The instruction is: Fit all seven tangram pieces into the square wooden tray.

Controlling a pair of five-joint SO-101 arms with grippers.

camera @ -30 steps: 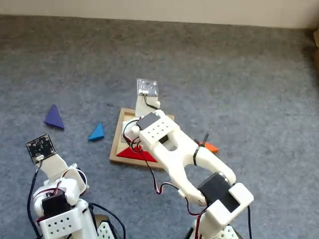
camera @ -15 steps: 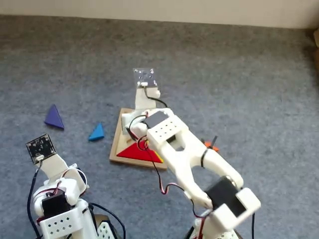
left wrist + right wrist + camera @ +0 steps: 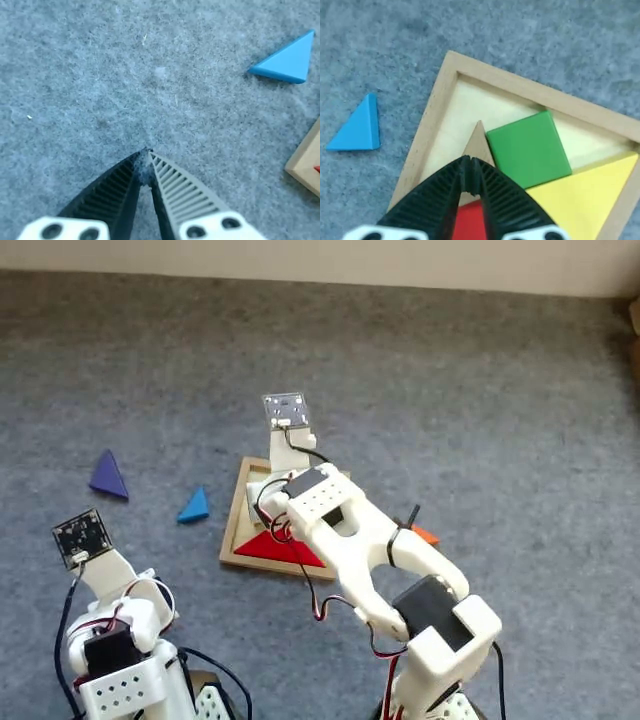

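Observation:
The square wooden tray lies under my right gripper, which hangs shut just above it with nothing between its fingers. Inside the tray are a green square, a yellow triangle and a red triangle; bare wood shows past the tips. A blue triangle lies on the carpet left of the tray, and a purple triangle farther left. An orange piece peeks out from under the right arm. My left gripper is shut over bare carpet, with the blue triangle some way beyond it.
Grey carpet covers the whole surface. The right arm stretches across the tray's right half and hides it from above. The left arm sits at the near left corner. A tray corner shows in the left wrist view.
The right arm shifted a little over the tray, its wrist ending slightly farther left. More of the red triangle now shows. The left arm has not moved.

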